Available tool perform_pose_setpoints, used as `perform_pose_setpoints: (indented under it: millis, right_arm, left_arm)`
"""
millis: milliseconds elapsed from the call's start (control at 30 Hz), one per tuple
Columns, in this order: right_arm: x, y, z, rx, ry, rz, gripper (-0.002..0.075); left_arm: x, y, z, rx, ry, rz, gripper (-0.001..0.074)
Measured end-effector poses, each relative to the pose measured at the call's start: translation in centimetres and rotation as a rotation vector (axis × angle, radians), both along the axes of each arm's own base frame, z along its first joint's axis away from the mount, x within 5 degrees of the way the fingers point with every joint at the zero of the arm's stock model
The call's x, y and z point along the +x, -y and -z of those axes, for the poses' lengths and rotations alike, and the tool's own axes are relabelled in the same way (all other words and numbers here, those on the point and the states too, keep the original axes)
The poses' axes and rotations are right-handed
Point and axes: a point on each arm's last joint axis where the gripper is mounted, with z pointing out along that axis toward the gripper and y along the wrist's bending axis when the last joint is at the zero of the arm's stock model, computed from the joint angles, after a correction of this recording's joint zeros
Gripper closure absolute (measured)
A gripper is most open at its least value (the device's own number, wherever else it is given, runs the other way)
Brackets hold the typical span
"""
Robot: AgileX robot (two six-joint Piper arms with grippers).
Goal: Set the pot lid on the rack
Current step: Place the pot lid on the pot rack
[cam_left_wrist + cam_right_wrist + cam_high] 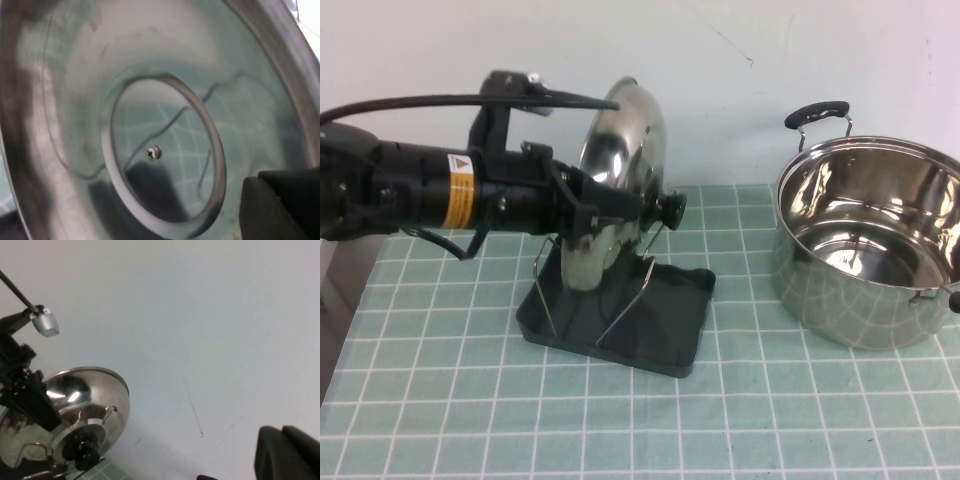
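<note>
The shiny steel pot lid [630, 130] is held on edge just above the base of the dark grey rack [665, 320], between its wire dividers, with its black knob [672, 207] facing right. My left gripper [620, 210] reaches in from the left and is shut on the lid's near rim, one finger across the domed side. In the left wrist view the lid's hollow inside [75, 75] fills the picture, with one finger [280, 205] against it. My right gripper [245, 471] is shut and empty, aimed at the wall; it is outside the high view. The lid also shows in the right wrist view [95, 385].
A deep steel pot [870, 250] with black handles stands at the right on the green checked cloth [520, 420]. A pale wall rises just behind the rack and the pot.
</note>
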Motion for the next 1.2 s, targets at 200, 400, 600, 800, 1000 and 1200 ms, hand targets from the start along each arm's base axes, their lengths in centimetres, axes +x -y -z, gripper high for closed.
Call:
perform_pose_setpoints:
  millis: [200,400,600,800,1000,1200]
  right_arm:
    - [0.0,0.0,0.0,0.000,0.000,0.000,0.0727]
    - [0.0,0.0,0.0,0.000,0.000,0.000,0.0727]
    - [0.0,0.0,0.0,0.000,0.000,0.000,0.0727]
    - [0.0,0.0,0.0,0.000,0.000,0.000,0.0727]
    - [0.0,0.0,0.0,0.001,0.001,-0.001,0.0727]
    - [0.0,0.0,-0.1,-0.013,0.021,-0.001,0.0727]
  left_arm:
    - [0.6,0.2,1.8,0.008,-0.039,0.033,0.0664]
    - [1.0,0.3,2.7,0.017,-0.056,0.025,0.0664]
    - [1.2,0.2,2.9,0.037,-0.018,0.032,0.0601]
    - [1.3,0.2,2.9,0.048,0.000,0.030,0.0256]
    - [1.9,0.3,1.3,0.042,0.061,0.030,0.0163]
    - [2.2,-0.2,-3.1,0.062,0.244,-0.044,0.0165]
